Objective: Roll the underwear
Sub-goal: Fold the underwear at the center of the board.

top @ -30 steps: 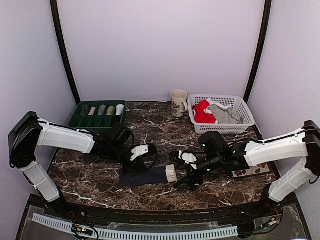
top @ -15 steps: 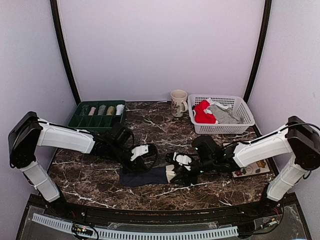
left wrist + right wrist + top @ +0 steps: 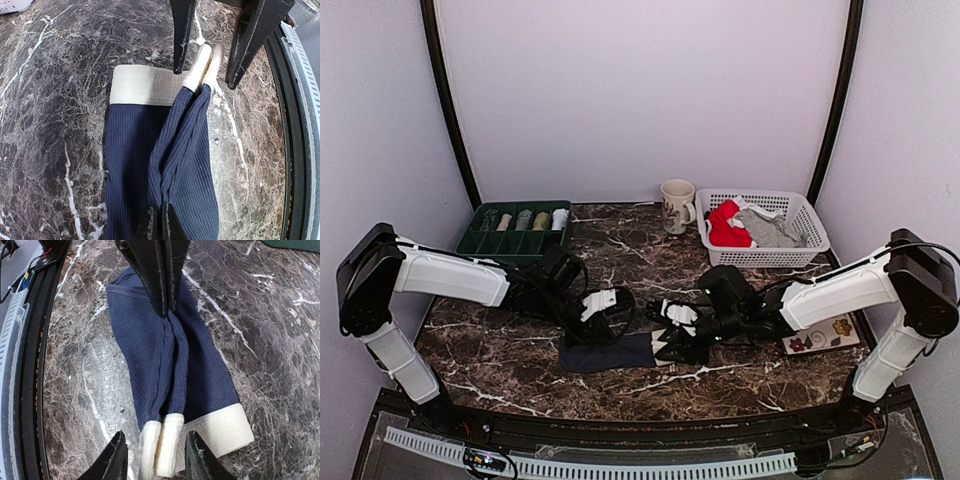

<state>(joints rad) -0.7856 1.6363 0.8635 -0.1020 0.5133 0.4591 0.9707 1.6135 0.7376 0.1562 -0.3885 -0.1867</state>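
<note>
The dark navy underwear [image 3: 608, 353] with a cream waistband lies flat at the front middle of the table, a raised fold along its length. My left gripper [image 3: 161, 225] is shut, pinching the navy fold [image 3: 172, 165] at the leg end. My right gripper [image 3: 155, 460] is open, its fingers [image 3: 116, 460] on either side of the doubled waistband [image 3: 162, 447], not closed on it. It shows in the top view [image 3: 670, 340] at the garment's right end. Red and light grey underwear [image 3: 728, 225] lie in the white basket.
A white basket [image 3: 810, 238] stands at the back right, a mug [image 3: 676, 206] beside it. A green tray [image 3: 490, 243] with several rolled garments is at the back left. A patterned card [image 3: 825, 335] lies at the right. The table's front rail [image 3: 300, 125] is close.
My right gripper has moved left onto the waistband end of the navy underwear, its fingers now straddling the fold. The left arm has stayed in place.
</note>
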